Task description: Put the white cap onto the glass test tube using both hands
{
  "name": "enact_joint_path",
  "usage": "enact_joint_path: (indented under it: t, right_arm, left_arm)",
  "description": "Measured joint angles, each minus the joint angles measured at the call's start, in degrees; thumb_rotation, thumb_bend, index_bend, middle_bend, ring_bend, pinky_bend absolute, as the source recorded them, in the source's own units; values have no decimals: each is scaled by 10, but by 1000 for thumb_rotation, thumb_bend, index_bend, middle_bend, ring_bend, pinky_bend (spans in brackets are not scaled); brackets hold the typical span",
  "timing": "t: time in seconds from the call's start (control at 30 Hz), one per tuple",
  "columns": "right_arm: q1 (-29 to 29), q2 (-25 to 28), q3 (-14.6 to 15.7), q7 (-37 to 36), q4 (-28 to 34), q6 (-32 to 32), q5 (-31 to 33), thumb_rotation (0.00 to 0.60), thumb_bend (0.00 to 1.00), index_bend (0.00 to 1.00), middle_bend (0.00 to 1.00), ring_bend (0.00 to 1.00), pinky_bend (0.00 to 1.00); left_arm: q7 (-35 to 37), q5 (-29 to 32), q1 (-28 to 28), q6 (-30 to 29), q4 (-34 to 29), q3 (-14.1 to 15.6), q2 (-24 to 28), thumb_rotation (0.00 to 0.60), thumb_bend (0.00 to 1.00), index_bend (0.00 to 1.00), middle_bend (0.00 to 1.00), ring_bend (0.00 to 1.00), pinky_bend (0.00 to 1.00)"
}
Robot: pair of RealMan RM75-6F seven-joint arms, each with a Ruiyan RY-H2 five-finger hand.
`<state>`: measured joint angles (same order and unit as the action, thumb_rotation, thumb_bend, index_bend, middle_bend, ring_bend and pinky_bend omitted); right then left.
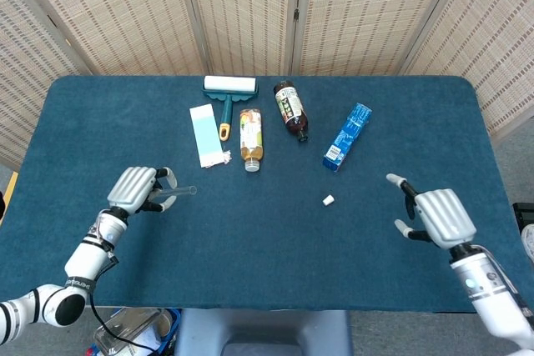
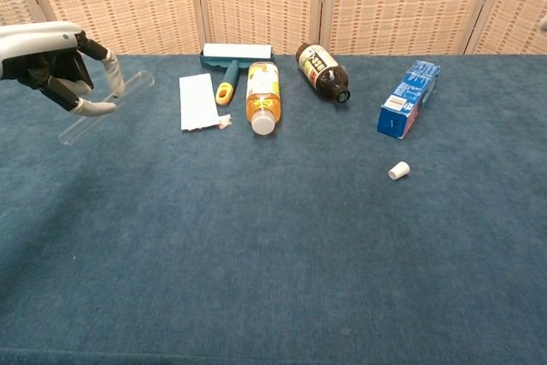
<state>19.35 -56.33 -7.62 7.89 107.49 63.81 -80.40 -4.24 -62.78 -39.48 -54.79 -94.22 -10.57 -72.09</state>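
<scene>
White cap lies unobstructed near blue carton.

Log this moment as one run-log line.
left hand: holds clear glass test tube, lifted | right hand: open, above table | small white cap: on blue cloth, untouched

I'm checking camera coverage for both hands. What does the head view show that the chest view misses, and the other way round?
Only the head view shows the right hand, open, to the right of the white cap, and the table's near edge. Only the chest view shows the glass test tube lifted off the table and tilted in the left hand. Both share that hand, tube, cap, lint roller, two bottles and blue carton.
</scene>
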Motion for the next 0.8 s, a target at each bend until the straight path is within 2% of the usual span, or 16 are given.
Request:
enact_joint_path:
  t: [0.1, 0.13, 0.2, 0.4, 0.8]
  right_arm:
    - [36, -13, -4, 14, -3, -59, 31, 600, 895, 209, 996, 1000, 1000]
    - [48, -19, -6, 19, -5, -76, 42, 600, 953, 209, 1000, 1000, 1000]
    - [75, -35, -8, 31, -13, -112, 71, 600, 999, 209, 1000, 1000, 1000]
    - [131, -75, -6, 72, -43, -176, 150, 600, 1000, 209, 1000, 1000, 1000]
    - [202, -142, 16, 131, -120, -229, 293, 600, 1000, 209, 1000, 1000, 1000]
  left_arm:
    - [-4, -12, 7, -10, -18, 5, 9, 600, 396, 711, 1000, 1000, 1000]
    - [-6, -15, 9, -13, -23, 6, 12, 600, 396, 711, 1000, 1000, 1000]
    - [-8, -18, 12, -16, -27, 7, 15, 600, 396, 711, 1000, 1000, 1000]
    - [-11, -20, 16, -16, -35, 12, 18, 600, 397, 711, 1000, 1000, 1000]
    - [-22, -17, 15, -12, -40, 14, 14, 600, 404, 711, 1000, 1000, 1000]
